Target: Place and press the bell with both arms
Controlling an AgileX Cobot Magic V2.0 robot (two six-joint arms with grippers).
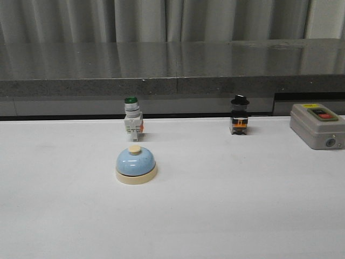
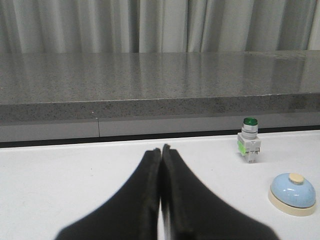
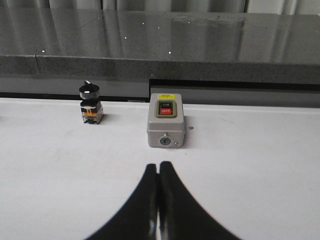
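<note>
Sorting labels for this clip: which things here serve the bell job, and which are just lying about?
For the job: bell, left hand, right hand.
Lying about: green-capped switch, black-knobbed switch, grey on/off box.

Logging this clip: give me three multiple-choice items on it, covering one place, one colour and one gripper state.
1. What stands just behind the bell?
A. green-capped switch
B. black-knobbed switch
C. grey box

2. The bell's dome is:
A. red
B. light blue
C. black

3. The left gripper is:
A. open
B. shut on the bell
C. shut, empty

Key: 1 A, it is the nearest thing behind the bell in the front view; 2 B, blue dome over a cream base; 3 C, fingers meet with nothing between, the bell apart on the table.
</note>
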